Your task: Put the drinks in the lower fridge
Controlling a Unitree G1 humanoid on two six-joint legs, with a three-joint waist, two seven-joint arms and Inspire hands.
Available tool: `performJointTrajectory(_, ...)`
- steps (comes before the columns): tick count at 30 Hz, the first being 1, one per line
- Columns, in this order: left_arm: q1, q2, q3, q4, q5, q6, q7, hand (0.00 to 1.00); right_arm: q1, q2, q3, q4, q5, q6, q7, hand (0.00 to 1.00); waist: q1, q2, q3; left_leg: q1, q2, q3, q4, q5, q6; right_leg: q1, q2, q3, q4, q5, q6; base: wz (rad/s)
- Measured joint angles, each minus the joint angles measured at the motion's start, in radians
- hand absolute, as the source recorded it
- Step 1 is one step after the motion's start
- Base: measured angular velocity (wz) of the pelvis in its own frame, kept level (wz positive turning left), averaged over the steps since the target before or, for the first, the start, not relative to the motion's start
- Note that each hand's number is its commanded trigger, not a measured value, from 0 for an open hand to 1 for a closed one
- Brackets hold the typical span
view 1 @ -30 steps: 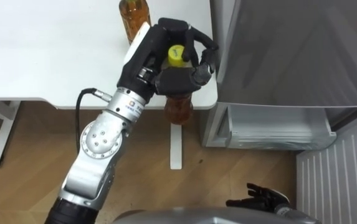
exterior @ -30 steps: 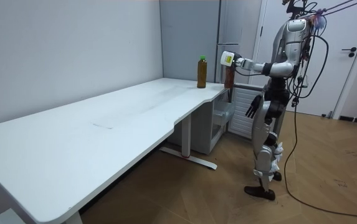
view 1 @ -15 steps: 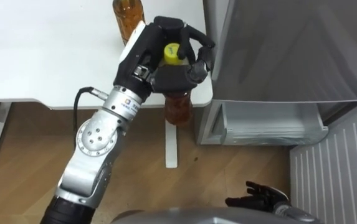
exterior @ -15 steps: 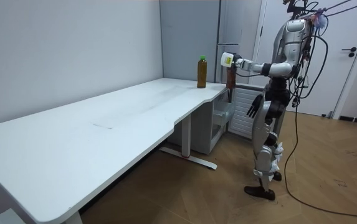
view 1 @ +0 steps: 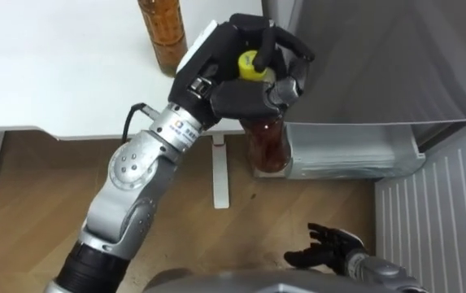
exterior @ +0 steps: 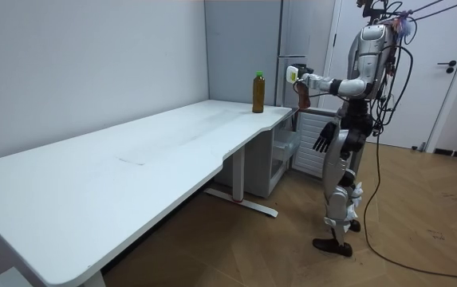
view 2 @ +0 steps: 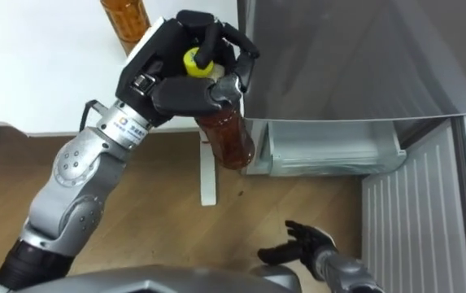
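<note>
Nearest the robot, at 5 o'clock in the eye views, the right hand [view 1: 324,251] hangs low over the floor, fingers loosely spread and holding nothing. Above it the left hand [view 1: 241,77] is curled tight round the neck of a yellow-capped bottle [view 1: 267,145] of amber drink, which hangs clear of the table [view 1: 54,81], just off its corner. At 3 o'clock of that bottle the lower fridge drawer [view 1: 354,155] stands pulled out. Judged step: carrying one drink across to the right hand. The next move calls for bringing it down toward the open right hand, passing it over, and only then loosening the fingers. A second bottle [view 1: 159,32] stands on the table at 11 o'clock, its top cut off. The drawer's depth and contents cannot be made out. The ribbed panel [view 1: 432,220] at 4 o'clock may be a door.
</note>
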Motion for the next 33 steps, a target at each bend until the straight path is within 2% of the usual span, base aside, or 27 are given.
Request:
performJointTrajectory(1, 0.000, 0.000, -0.003, 0.001, 0.000, 0.000, -0.006, 1.00, 0.000, 0.000, 0.002, -0.002, -0.004, 0.001, 0.000, 0.00, 0.003, 0.001, 0.0007, 0.002, 0.001, 0.005, -0.001, 0.000, 0.000, -0.001, 0.000, 0.005, 0.001, 0.000, 0.000, -0.15)
performJointTrajectory(2, 0.000, 0.000, -0.005, 0.002, 0.000, 0.001, -0.019, 1.00, 0.000, 0.000, 0.011, -0.010, -0.012, 0.001, 0.000, 0.00, 0.004, 0.007, -0.0027, 0.005, 0.002, 0.008, -0.003, 0.000, 0.000, -0.001, 0.001, 0.010, 0.001, 0.000, 0.000, -0.12)
performJointTrajectory(3, 0.000, 0.000, -0.006, 0.002, 0.000, 0.001, -0.030, 1.00, 0.000, 0.000, 0.018, -0.019, -0.014, 0.001, 0.000, 0.00, -0.001, -0.002, 0.0023, 0.007, 0.003, 0.010, -0.005, 0.000, 0.000, -0.001, 0.001, 0.011, 0.003, 0.000, 0.000, -0.09)
performJointTrajectory(10, 0.001, 0.009, -0.016, 0.004, -0.066, 0.003, -0.065, 1.00, 0.000, -0.001, 0.024, -0.036, -0.015, 0.008, 0.020, 0.00, 0.000, -0.005, 0.0000, 0.001, 0.007, 0.021, -0.004, 0.000, 0.000, -0.017, 0.003, 0.021, 0.014, 0.001, -0.001, -0.04)
performJointTrajectory(15, 0.001, 0.016, -0.025, 0.081, -0.088, 0.003, -0.064, 1.00, 0.001, -0.001, 0.029, -0.106, -0.015, 0.025, 0.031, 0.00, -0.003, -0.005, -0.0006, 0.010, 0.009, 0.033, -0.005, 0.000, 0.000, -0.016, 0.002, 0.032, 0.020, 0.001, -0.001, -0.08)
performJointTrajectory(17, 0.001, 0.027, -0.050, 0.130, -0.088, 0.008, -0.064, 1.00, -0.001, 0.000, 0.029, -0.127, -0.013, 0.023, 0.032, 0.00, -0.004, -0.005, -0.0006, 0.010, 0.009, 0.034, -0.005, 0.000, 0.000, -0.016, 0.002, 0.034, 0.022, 0.001, -0.001, 0.00)
performJointTrajectory(21, 0.001, 0.030, -0.084, 0.170, -0.088, 0.011, -0.063, 1.00, -0.002, 0.003, 0.032, -0.131, -0.012, 0.024, 0.031, 0.00, -0.001, -0.005, -0.0004, 0.010, 0.010, 0.034, -0.004, 0.000, 0.000, -0.021, 0.002, 0.037, 0.031, 0.001, -0.001, 0.00)
performJointTrajectory(28, 0.001, 0.031, -0.095, 0.173, -0.064, 0.011, -0.065, 1.00, -0.002, 0.011, 0.046, -0.149, -0.013, 0.023, 0.032, 0.00, -0.001, -0.009, 0.0007, 0.009, 0.012, 0.043, 0.001, 0.001, 0.001, -0.020, 0.003, 0.045, 0.038, 0.001, -0.001, -0.03)
performJointTrajectory(33, 0.001, 0.032, -0.090, 0.197, -0.025, 0.011, -0.071, 1.00, 0.003, 0.015, 0.049, -0.237, -0.013, 0.023, 0.070, 0.00, -0.002, -0.015, 0.0003, 0.006, 0.015, 0.051, 0.009, 0.001, 0.001, -0.033, 0.003, 0.052, 0.053, 0.001, -0.001, -0.05)
